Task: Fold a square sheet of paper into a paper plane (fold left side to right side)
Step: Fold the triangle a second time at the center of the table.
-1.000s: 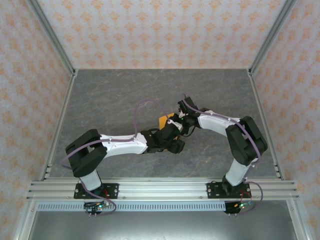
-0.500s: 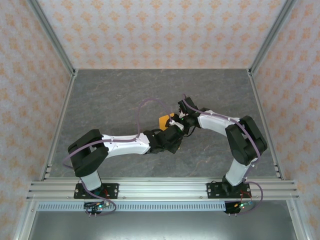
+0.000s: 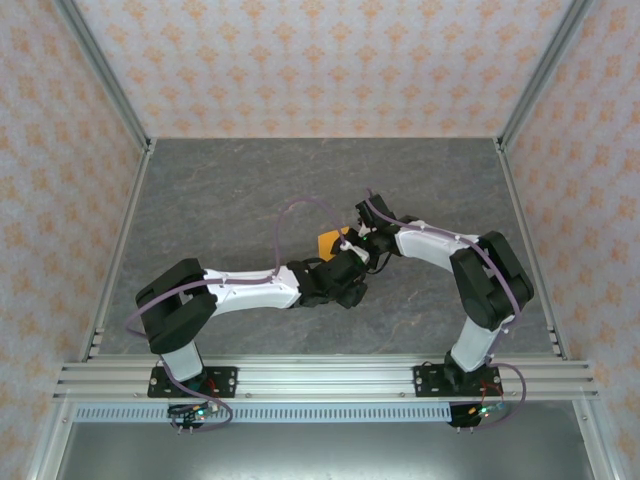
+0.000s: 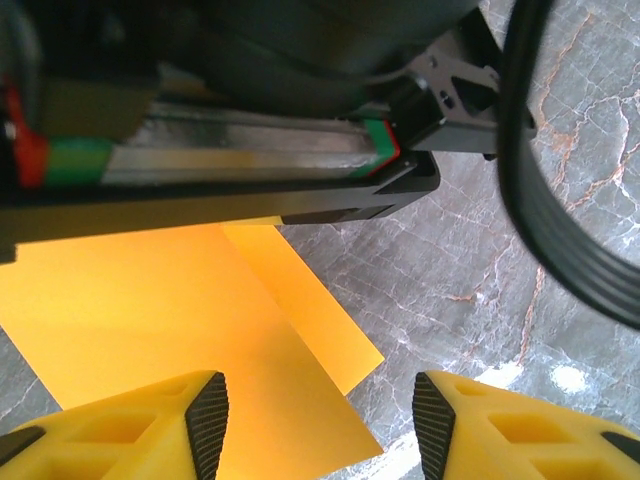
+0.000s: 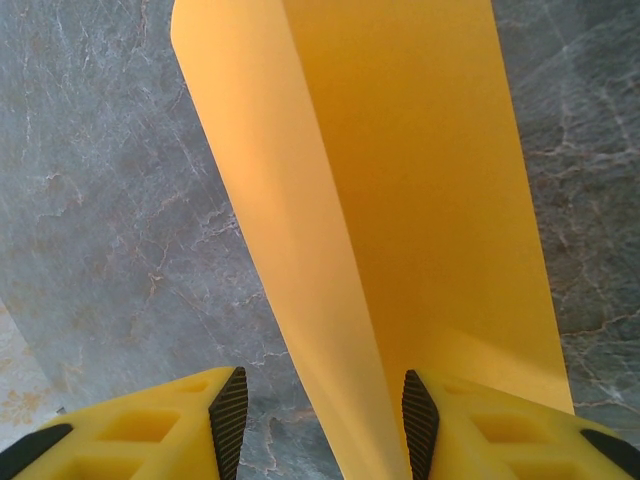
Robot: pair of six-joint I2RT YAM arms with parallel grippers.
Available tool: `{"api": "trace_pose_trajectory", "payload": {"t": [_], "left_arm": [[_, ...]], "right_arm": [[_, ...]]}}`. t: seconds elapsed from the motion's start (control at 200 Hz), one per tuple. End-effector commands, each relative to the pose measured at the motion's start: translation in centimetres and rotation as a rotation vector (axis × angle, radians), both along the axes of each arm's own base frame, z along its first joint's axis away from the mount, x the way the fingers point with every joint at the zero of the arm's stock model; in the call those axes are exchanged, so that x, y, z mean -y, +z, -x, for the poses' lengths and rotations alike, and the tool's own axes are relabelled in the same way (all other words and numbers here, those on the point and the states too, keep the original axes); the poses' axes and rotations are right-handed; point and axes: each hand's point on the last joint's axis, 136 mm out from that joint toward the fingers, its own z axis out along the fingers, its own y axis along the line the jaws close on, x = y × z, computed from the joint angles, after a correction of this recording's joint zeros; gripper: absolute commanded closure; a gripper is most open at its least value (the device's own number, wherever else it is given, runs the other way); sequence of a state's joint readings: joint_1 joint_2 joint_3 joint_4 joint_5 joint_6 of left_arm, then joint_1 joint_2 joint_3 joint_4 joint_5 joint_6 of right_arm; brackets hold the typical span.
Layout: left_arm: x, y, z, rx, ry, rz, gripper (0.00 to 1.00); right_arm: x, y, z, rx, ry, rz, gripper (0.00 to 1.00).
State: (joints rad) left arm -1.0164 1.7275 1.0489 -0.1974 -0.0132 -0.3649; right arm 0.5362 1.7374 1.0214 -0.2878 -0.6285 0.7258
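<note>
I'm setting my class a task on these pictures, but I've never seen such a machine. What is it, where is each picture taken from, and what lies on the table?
These are two robot arms, left and right, bolted at the near edge of a grey table. The wide picture looks down from above and behind them. The other two come from cameras on the wrists, so the yellow fingers at the bottom are each arm's own. Both arms reach to the middle, where an orange paper lies, partly folded. The left hand is open over the paper. The right hand is open too, with a raised flap of the paper running between its fingers.
</note>
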Motion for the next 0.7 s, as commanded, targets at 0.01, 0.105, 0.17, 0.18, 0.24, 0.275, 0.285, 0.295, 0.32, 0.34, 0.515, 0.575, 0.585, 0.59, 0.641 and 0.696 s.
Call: {"api": "trace_pose_trajectory", "payload": {"t": [0.01,0.105,0.17,0.18,0.24,0.275,0.285,0.295,0.32,0.34,0.515,0.575,0.585,0.59,0.641,0.696], "left_arm": [[-0.6,-1.4,0.6,-0.018,-0.006,-0.095,0.45],[-0.9,-1.7,0.6,-0.015,-0.009,-0.122,0.45],[-0.9,-1.9,0.8,-0.013,-0.017,-0.14,0.45],[-0.9,-1.8,0.8,-0.012,-0.017,-0.141,0.45],[-0.8,-1.9,0.9,-0.009,-0.025,-0.152,0.45],[-0.7,-1.9,1.0,-0.008,-0.029,-0.159,0.45],[-0.7,-1.9,0.9,-0.007,-0.028,-0.158,0.45],[-0.7,-2.0,1.0,-0.008,-0.029,-0.159,0.45],[-0.7,-2.0,1.0,-0.008,-0.031,-0.161,0.45],[-0.7,-2.1,1.0,-0.008,-0.03,-0.166,0.45],[-1.3,-2.1,1.1,0.0,-0.019,-0.174,0.47],[-1.4,-2.1,1.2,0.002,-0.018,-0.165,0.5],[-1.3,-2.0,1.2,0.003,-0.019,-0.164,0.5],[-1.4,-2.0,1.2,0.003,-0.019,-0.165,0.5],[-1.5,-2.2,1.2,0.001,-0.017,-0.171,0.52],[-1.6,-2.2,1.3,0.0,-0.016,-0.173,0.52]], "right_arm": [[-0.6,1.3,-0.8,0.021,-0.01,-0.026,0.52],[-0.7,1.4,-0.8,0.023,-0.012,-0.031,0.52],[-0.7,1.3,-0.8,0.02,-0.013,-0.032,0.52],[-0.7,1.3,-0.8,0.021,-0.013,-0.032,0.52],[-0.7,1.4,-0.8,0.021,-0.014,-0.034,0.52],[-0.8,1.3,-0.8,0.019,-0.014,-0.033,0.52],[-0.7,1.3,-0.8,0.02,-0.014,-0.033,0.52],[-0.7,1.3,-0.8,0.019,-0.014,-0.033,0.52],[-0.7,1.2,-0.8,0.02,-0.015,-0.031,0.52],[-0.7,1.3,-0.8,0.02,-0.016,-0.032,0.52],[-0.7,1.2,-0.8,0.018,-0.024,-0.034,0.52],[-0.8,1.3,-0.8,0.015,-0.03,-0.046,0.52],[-0.8,1.3,-0.8,0.016,-0.032,-0.048,0.52],[-0.8,1.3,-0.8,0.015,-0.033,-0.049,0.52],[-1.0,1.3,-0.8,0.004,-0.043,-0.06,0.52],[-1.2,1.3,-0.8,0.0,-0.05,-0.079,0.52]]}}
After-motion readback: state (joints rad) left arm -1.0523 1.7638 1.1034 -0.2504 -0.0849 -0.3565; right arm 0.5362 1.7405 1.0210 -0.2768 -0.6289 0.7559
